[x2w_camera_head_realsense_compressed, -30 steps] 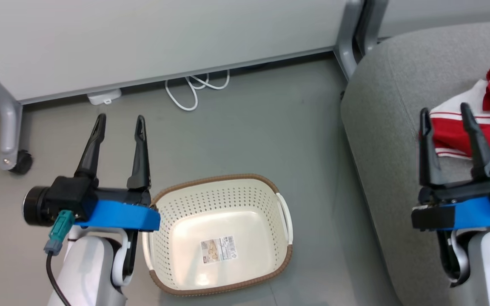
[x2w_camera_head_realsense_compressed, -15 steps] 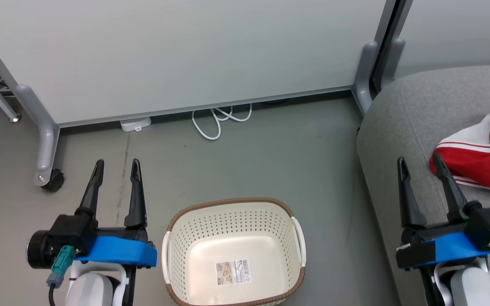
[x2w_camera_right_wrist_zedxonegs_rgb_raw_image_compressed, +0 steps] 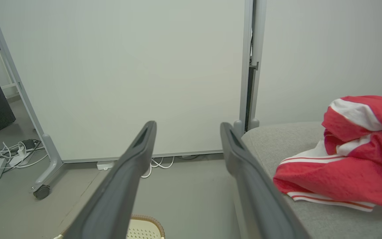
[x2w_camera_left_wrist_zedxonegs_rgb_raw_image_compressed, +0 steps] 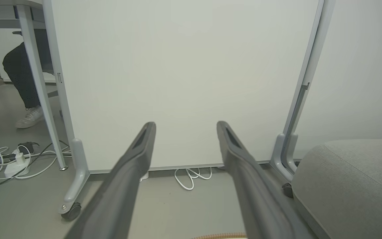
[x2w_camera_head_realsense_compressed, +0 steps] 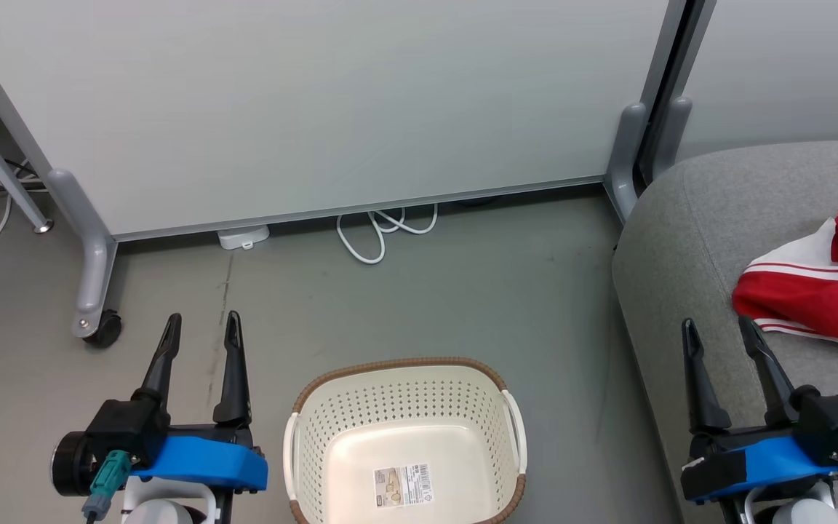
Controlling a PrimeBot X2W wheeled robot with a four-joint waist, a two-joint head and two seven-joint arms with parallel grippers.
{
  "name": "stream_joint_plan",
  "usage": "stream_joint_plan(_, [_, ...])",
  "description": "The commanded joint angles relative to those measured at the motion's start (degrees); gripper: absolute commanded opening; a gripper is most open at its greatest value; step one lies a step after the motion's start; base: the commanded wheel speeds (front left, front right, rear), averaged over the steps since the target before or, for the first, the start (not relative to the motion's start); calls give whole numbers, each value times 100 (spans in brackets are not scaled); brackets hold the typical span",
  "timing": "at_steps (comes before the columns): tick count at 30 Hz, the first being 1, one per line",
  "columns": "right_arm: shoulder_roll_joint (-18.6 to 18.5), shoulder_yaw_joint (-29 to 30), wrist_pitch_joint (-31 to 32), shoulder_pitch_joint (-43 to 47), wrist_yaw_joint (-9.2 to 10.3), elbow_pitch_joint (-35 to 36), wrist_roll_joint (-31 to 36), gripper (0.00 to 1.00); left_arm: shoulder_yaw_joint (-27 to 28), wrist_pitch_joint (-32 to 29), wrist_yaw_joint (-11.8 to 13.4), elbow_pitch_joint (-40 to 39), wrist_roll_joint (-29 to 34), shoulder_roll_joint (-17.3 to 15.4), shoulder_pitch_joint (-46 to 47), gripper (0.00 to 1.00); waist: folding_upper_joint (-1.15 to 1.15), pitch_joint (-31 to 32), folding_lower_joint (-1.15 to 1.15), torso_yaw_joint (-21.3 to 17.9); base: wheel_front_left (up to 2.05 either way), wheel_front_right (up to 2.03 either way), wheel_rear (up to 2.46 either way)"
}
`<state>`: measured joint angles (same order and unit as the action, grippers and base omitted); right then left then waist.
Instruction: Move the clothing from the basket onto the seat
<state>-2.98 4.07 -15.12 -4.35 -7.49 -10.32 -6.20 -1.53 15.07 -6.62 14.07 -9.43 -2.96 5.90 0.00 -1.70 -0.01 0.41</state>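
Clothing on seat, left claw wide beside basket, right claw wide (both empty)

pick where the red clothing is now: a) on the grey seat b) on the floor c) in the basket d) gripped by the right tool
a: the clothing lies heaped on the seat, and the basket has no fabric in it.

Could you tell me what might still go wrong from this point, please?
The right gripper, open, sits close to the clothing on the seat; a forward move could snag the hem. The left gripper hangs beside the empty basket and could knock it. The loose white cable might get caught if the robot rolls forward.
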Motion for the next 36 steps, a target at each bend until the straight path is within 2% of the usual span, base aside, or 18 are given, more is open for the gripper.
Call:
stream_joint_plan(1, [11, 4, -4, 79, -1, -7, -40, 100, -21, 15, -29, 10, -18, 10, -46, 100, 0, 10, 1, 5, 0, 0, 0])
stream_joint_plan(10, [14, -34, -4, 107, -1, -64, -132, 100, -69, 15, 56, 93, 12, 9, -48, 100, 0, 28, 1, 50, 0, 0, 0])
stream_joint_plan(11, [14, -34, -4, 107, -1, -65, -137, 0, -74, 15, 65, 98, 26, 9, -50, 0, 0, 30, 1, 55, 0, 0, 0])
stream_joint_plan(16, [16, -14, 33, 74, 0, -283, -174, 0, -60, -68, 55, 313, -85, 9, -166, 0, 0, 31, 1, 53, 0, 0, 0])
stream_joint_plan(36, [13, 52, 580, 0, 0, -288, -2352, 0, 164, -604, 14, 217, -2201, 8, -104, 0, 0, 51, 1, 38, 0, 0, 0])
